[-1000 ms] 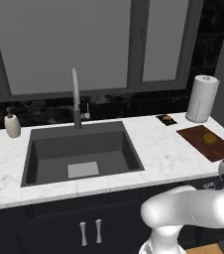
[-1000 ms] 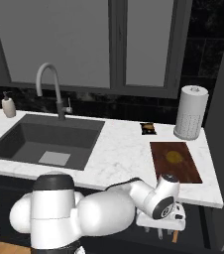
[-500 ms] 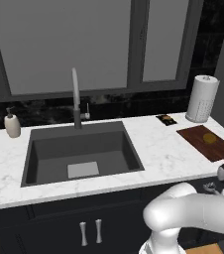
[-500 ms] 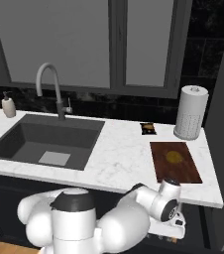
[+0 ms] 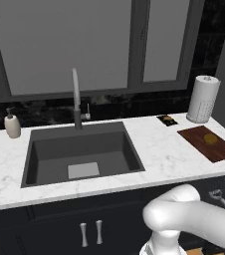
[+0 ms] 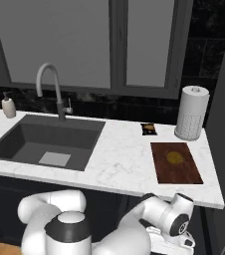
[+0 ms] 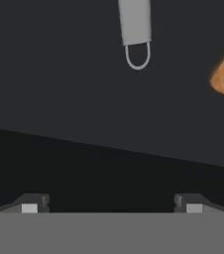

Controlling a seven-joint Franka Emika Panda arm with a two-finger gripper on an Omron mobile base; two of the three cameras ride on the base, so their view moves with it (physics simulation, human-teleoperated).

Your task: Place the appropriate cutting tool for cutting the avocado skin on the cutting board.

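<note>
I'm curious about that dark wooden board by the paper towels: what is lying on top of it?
On the cutting board lies one small yellowish-brown avocado, toward its far end. The rest of its top is bare; no knife is on it. Its underside, flat on the counter, is hidden.

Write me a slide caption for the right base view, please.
Kitchen counter with a sink, paper towel roll and an avocado resting on a cutting board.

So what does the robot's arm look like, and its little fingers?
The arm is smooth, round and glossy white, like fat tubes joined together, with a dark grey ring at a joint. Near the wrist sits a white ball shape with a dark round cap. The gripper has two small dark fingertips, each with a pale grey square pad.
</note>
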